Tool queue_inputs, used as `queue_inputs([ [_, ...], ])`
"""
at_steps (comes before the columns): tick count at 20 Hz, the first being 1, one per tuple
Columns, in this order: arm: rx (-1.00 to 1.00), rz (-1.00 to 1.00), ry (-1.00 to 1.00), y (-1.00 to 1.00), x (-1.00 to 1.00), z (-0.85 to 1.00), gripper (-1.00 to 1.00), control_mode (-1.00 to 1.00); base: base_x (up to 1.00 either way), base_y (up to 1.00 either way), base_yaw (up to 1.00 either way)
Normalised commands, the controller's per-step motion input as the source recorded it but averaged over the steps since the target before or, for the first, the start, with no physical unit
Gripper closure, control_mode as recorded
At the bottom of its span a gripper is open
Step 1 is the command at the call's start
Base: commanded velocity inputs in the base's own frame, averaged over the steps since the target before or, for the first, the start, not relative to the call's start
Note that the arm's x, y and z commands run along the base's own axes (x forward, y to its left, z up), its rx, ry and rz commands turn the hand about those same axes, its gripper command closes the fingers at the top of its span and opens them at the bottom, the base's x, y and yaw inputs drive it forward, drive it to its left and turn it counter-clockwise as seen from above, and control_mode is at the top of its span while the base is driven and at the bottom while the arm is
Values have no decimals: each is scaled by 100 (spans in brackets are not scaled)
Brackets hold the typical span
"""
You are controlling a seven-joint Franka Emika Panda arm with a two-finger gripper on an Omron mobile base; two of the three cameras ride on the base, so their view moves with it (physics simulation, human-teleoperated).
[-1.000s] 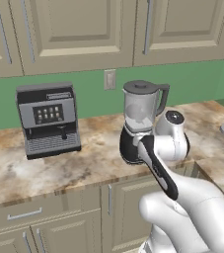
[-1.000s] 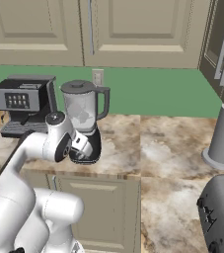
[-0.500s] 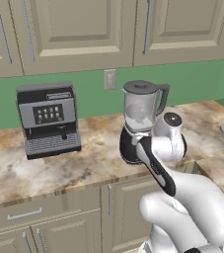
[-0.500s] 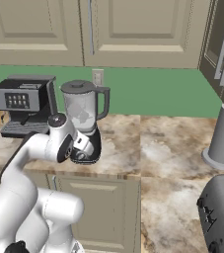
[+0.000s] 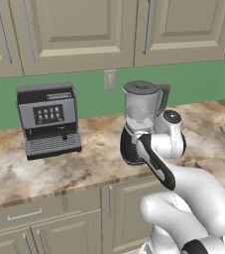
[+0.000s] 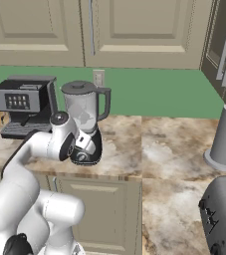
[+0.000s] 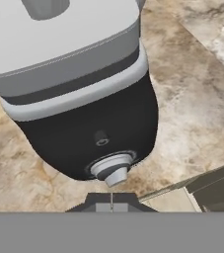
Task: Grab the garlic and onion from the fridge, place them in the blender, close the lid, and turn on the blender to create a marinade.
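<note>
The blender [image 5: 140,124] stands near the front edge of the marbled stone counter [image 5: 59,168], lid [image 6: 77,87] seated on its clear jar, ready for switching on. The gripper [image 6: 84,146], clenched with nothing between its tips, sits just before the silver knob [image 7: 112,170] on the rounded black base, apparently to press it.
</note>
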Motion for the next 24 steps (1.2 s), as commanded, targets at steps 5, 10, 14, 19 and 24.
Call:
queue_inputs([
  [5,0,2,0,0,12,0,100,-100,0,0,0],
  [10,-5,0,-14,0,27,-2,100,-100,0,0,0],
  [14,-4,2,-12,0,13,-2,100,-100,0,0,0],
  [19,0,2,-2,0,5,-17,100,-100,0,0,0],
  [24,0,2,0,0,3,-16,100,-100,0,0,0],
])
